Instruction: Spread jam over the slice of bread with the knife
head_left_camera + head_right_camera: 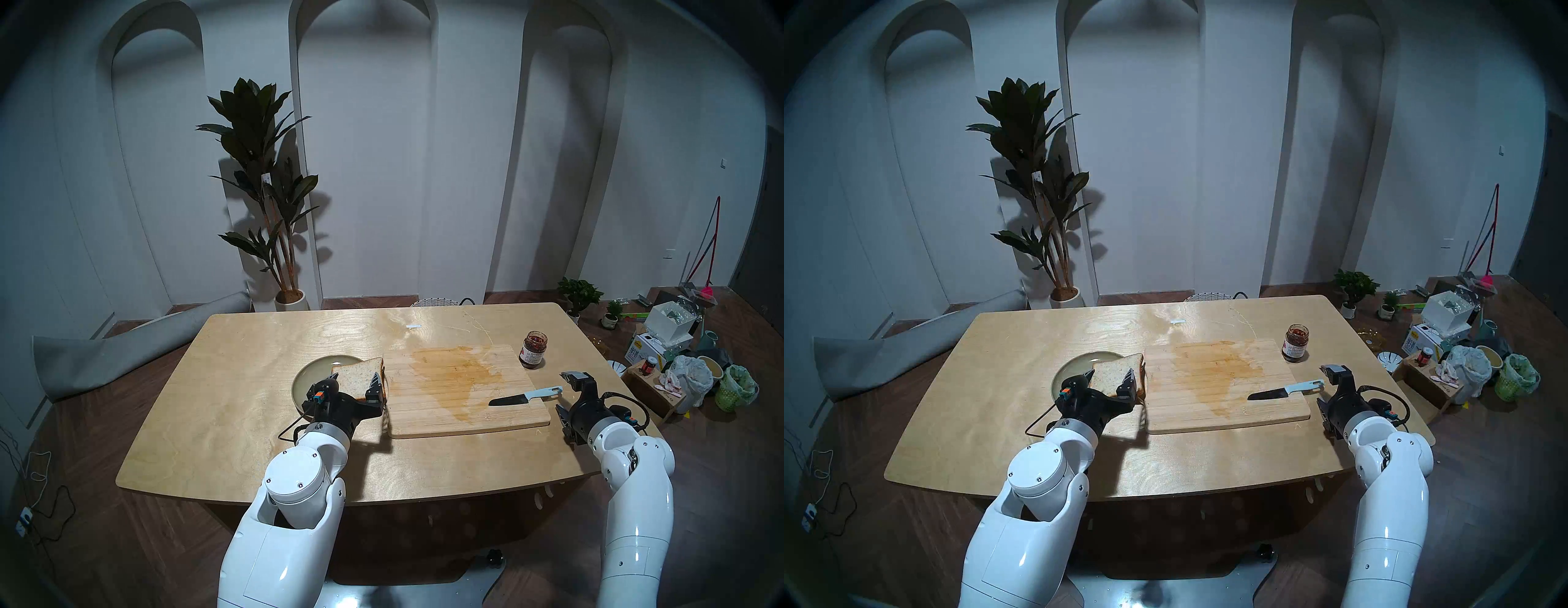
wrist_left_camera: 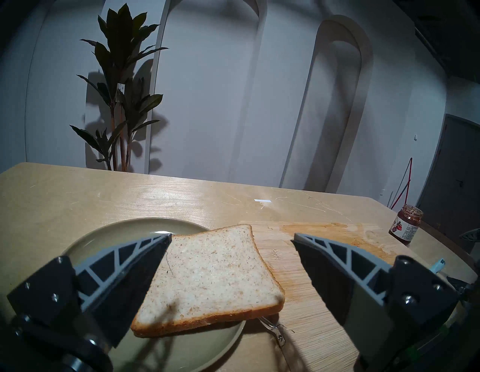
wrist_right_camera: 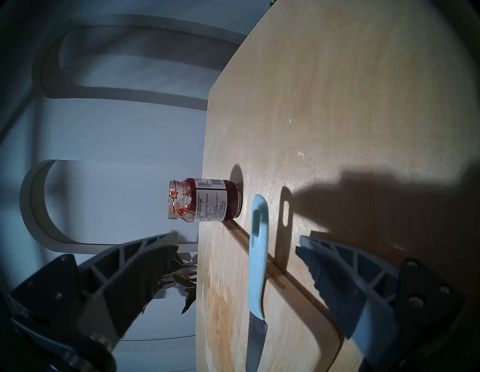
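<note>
The slice of bread lies flat, pale and brown-speckled with a thin brown crust, partly on the right part of a grey-green plate and partly over the left edge of the wooden cutting board, with a bit of metal utensil showing from under its near corner. The left gripper hovers over the slice with its jaws spread wide, one finger over the plate and the other over the board edge, gripping nothing. The board sits at the middle of the pale wooden table and carries a broad brownish stain across its centre. The knife rests on the board's right near part, its dark pointed blade aimed left and its pale blue-grey handle reaching out past the board's right edge, the end hole visible. The jam sits in its small clear-glass jar with a white label, lid off, upright on the table just beyond the board's far right corner, red smears on the inside of the glass neck. The right gripper hangs just right of the knife handle, its jaws released and wide apart, turned on its side, holding nothing; in the right wrist view the handle lies between its fingers without touching them. A tall potted plant stands by the wall beyond the table's far left corner.
</note>
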Available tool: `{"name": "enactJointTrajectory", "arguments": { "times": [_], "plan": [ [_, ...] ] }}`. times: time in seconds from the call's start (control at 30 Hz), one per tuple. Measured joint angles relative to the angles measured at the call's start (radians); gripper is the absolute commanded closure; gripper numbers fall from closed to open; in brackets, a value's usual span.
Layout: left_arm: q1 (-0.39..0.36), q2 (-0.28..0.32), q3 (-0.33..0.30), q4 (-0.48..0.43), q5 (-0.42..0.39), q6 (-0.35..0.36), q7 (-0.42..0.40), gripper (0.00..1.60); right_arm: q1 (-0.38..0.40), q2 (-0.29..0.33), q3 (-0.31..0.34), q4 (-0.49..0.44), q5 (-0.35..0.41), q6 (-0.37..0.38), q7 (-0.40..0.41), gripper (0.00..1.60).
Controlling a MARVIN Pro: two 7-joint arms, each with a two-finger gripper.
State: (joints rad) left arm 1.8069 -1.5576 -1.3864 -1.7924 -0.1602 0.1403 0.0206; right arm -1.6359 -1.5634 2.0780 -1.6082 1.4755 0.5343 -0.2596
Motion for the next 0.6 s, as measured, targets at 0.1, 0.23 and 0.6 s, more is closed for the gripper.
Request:
{"name": "enactJointTrajectory", "arguments": {
  "times": [0.1,0.23,0.6],
  "plan": [
    [0.000,0.002,0.004,0.000,-0.004,-0.001,0.008,0.00,0.007,0.000,-0.006,0.008,0.000,-0.004,0.004,0.00],
    [0.000,0.005,0.008,0.000,-0.009,-0.003,0.019,0.00,0.016,0.000,-0.018,0.020,-0.004,-0.010,0.012,0.00],
    [0.002,0.015,0.004,-0.006,-0.017,-0.004,0.032,0.00,0.038,0.002,-0.043,0.052,-0.031,-0.034,0.038,0.00]
  ]
}}
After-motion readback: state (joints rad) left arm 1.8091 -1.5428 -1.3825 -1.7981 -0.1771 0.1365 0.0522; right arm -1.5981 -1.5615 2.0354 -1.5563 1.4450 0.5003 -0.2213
